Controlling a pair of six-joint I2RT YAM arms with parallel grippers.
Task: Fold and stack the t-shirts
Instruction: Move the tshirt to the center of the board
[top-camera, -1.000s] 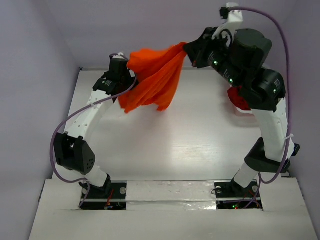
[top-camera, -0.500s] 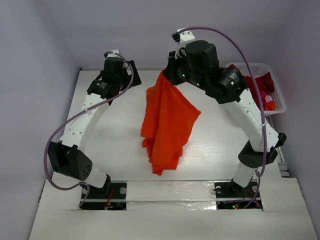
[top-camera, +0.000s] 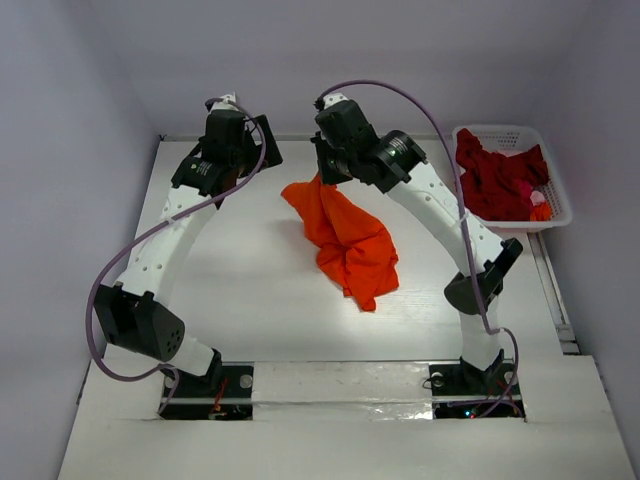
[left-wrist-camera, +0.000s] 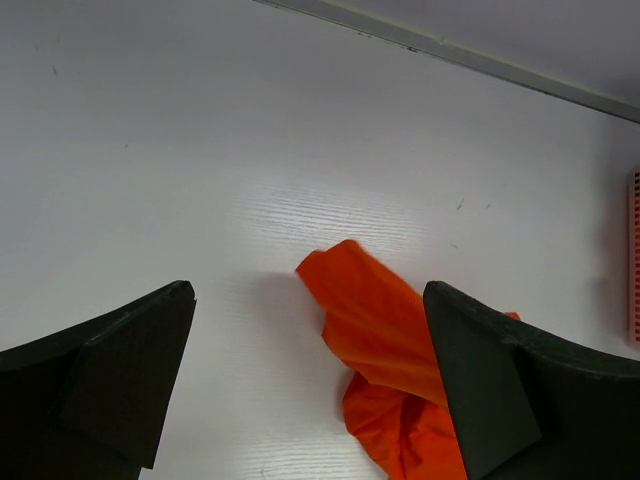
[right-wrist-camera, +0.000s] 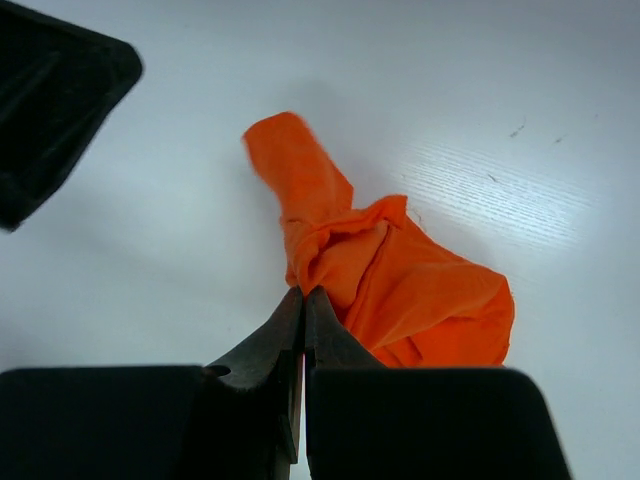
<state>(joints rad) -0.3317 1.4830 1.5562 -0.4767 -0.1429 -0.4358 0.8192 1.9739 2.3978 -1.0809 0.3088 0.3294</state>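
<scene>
currently the right gripper (right-wrist-camera: 303, 300) is clenched on a bunched edge of the orange t-shirt (top-camera: 350, 245), which lies crumpled on the white table (top-camera: 250, 290) near the middle, between the arms. left gripper (left-wrist-camera: 308, 292) hangs above the table just beside it, jaws spread wide, grasping nothing. crimson t-shirt (top-camera: 495, 175) is heaped in the white basket (top-camera: 560, 215), far right.

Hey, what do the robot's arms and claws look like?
The left arm and right arm have white links with black joints, each trailed by a purple cable. The left claw and right claw have plain black, wedge-shaped fingers.
</scene>
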